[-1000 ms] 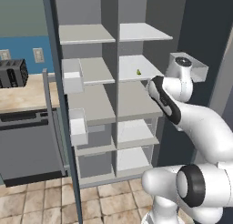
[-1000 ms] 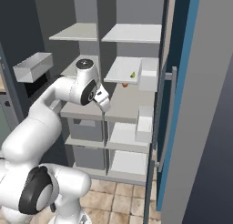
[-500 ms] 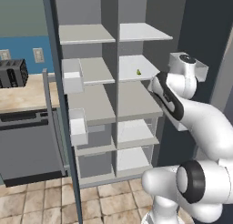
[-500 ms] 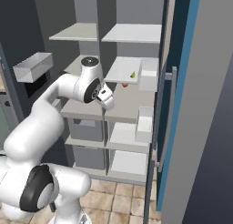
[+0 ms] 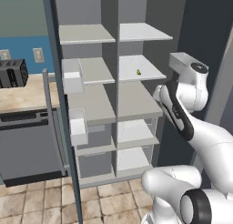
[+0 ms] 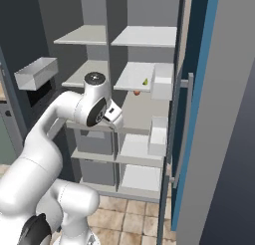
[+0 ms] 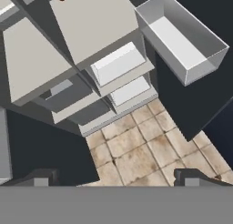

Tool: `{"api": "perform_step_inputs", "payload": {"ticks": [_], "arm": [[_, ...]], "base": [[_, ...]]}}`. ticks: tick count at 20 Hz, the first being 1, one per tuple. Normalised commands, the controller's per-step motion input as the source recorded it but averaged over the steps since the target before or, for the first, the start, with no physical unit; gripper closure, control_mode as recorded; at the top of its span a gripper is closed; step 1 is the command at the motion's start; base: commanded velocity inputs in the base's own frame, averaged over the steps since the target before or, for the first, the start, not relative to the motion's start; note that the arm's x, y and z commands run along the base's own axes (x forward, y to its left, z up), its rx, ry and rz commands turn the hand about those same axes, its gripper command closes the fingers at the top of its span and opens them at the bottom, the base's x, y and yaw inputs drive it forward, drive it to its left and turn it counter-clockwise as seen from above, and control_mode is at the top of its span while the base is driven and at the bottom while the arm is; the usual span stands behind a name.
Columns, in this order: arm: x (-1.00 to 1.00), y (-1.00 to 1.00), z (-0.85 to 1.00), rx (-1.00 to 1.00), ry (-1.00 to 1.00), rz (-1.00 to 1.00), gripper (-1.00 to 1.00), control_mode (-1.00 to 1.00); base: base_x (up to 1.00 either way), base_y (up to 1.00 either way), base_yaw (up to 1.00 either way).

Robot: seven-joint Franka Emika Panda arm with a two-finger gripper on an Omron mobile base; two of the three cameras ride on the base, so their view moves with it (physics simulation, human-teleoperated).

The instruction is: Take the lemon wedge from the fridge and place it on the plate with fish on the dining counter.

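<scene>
Two fridge (image 5: 113,82) doors stand open, so the shelves are reachable. Lemon wedge (image 5: 139,72) sits on the second right-hand shelf, near the edge. Gripper (image 6: 115,118) hangs lower, angled floorward, fingers (image 7: 43,178) spread wide, holding nothing; likely pre-reach.

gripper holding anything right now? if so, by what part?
Nothing is held. In the hand view the gripper is open, with floor tiles showing between its fingertips. The lemon wedge sits on a shelf in the open fridge, apart from the arm.

Tiled floor (image 5: 41,202), blue wall (image 5: 25,48)
</scene>
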Motion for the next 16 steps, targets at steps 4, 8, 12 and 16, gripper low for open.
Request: {"api": "perform_step_inputs", "payload": {"ticks": [4, 8, 12, 16], "arm": [[0.00, 0.00, 0.00, 0.00, 0.00, 0.00, -1.00, -1.00], [0.00, 0.00, 0.00, 0.00, 0.00, 0.00, -1.00, -1.00], [0.00, 0.00, 0.00, 0.00, 0.00, 0.00, -1.00, -1.00], [0.12, -0.20, 0.00, 0.00, 0.00, -0.04, -1.00, -1.00]], "base": [[0.00, 0.00, 0.00], [0.00, 0.00, 0.00], [0.00, 0.00, 0.00], [0.00, 0.00, 0.00]]}}
